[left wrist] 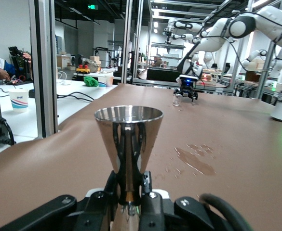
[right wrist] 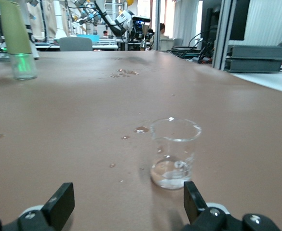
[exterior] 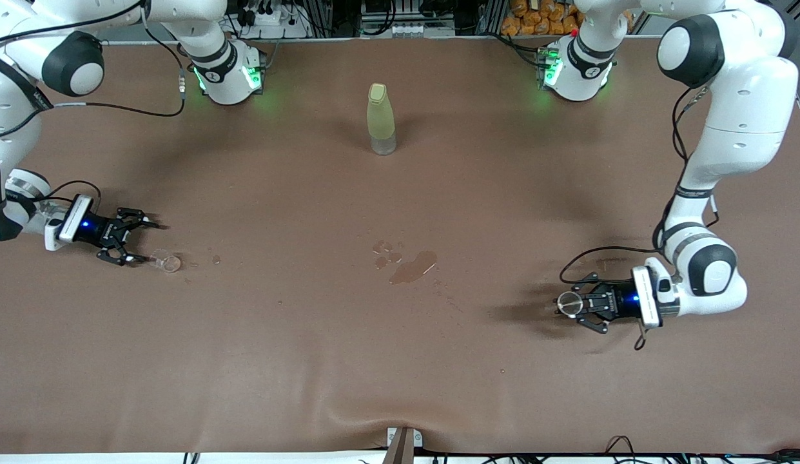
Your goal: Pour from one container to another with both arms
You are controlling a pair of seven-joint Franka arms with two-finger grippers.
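Grippers sit low at both edges of the front view. At mid-left, the right gripper [exterior: 130, 241] has its jaws spread wide, and the transparent cup [exterior: 168, 261] stands upright on the brown table [exterior: 400, 361] just off its fingertips, untouched. Top centre holds a yellow-green bottle [exterior: 381, 118]; a wet patch [exterior: 412, 267] marks the middle. At lower right, the left gripper [exterior: 583, 306] pinches the metal cup [exterior: 570, 303] by its narrow stem, rim up.
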